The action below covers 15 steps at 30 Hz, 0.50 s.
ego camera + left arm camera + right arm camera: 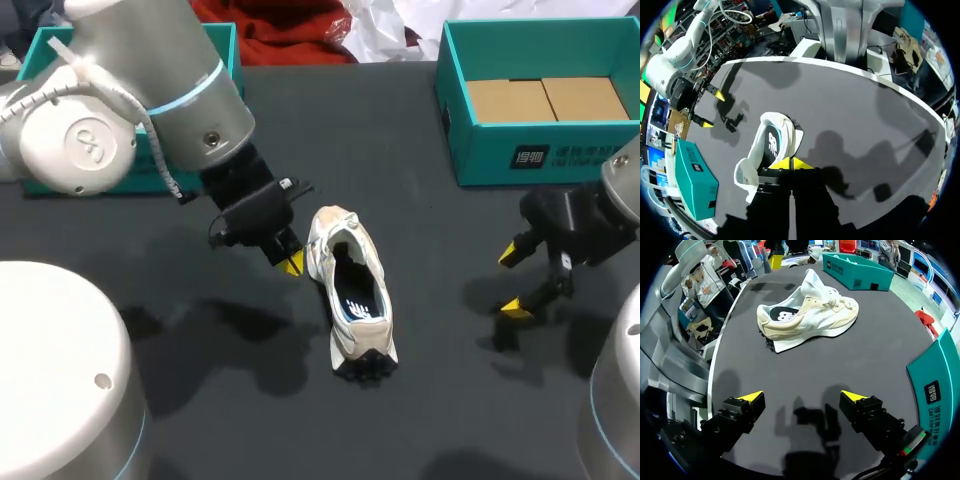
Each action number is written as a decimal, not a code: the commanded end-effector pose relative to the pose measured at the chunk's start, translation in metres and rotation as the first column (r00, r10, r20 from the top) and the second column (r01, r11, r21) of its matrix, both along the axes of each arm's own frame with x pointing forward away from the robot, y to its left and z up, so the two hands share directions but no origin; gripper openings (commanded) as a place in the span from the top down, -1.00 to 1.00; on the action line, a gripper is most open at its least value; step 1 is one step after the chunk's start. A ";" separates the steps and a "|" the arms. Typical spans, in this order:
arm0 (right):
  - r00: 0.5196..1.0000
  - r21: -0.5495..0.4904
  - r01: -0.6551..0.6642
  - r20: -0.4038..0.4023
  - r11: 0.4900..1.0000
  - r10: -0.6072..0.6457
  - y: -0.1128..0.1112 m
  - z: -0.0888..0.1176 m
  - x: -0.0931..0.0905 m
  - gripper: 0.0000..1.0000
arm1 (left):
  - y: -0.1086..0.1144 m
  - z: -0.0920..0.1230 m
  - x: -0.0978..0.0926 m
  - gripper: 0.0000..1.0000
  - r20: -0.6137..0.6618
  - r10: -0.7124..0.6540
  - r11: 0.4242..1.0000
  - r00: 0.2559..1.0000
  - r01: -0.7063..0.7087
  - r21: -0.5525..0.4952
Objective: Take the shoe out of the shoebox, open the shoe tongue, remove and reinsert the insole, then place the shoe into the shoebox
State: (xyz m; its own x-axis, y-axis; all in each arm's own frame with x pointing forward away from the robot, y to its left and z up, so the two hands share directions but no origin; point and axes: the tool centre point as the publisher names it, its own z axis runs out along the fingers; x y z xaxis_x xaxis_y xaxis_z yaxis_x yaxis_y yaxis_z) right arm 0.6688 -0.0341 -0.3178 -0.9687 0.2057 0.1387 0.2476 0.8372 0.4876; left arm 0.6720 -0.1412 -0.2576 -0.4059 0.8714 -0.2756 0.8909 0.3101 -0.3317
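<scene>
Left arm reaches in from the left, claw (790, 163) pointing downward, yellow tips pressed together. Right arm at right, claw (802, 397) held low, fingers spread wide.

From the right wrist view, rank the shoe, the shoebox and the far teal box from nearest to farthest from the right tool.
1. Shoebox: close beside the right tool.
2. Shoe: ahead of it, mid-table.
3. Far teal box: beyond the shoe, at the table's far edge.
</scene>
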 end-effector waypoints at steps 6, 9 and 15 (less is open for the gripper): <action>1.000 -0.018 0.024 0.015 1.000 -0.024 -0.020 0.012 -0.012 -1.00 | -0.025 -0.006 0.015 1.00 -0.044 -0.130 0.985 0.991 0.134 0.109; 1.000 -0.018 0.024 0.015 1.000 -0.024 -0.020 0.012 -0.012 -1.00 | -0.025 -0.006 0.015 1.00 -0.044 -0.130 0.985 0.991 0.134 0.109; 1.000 -0.018 0.024 0.015 1.000 -0.024 -0.020 0.012 -0.012 -1.00 | -0.031 -0.014 0.015 1.00 -0.041 -0.159 0.979 0.986 0.163 0.124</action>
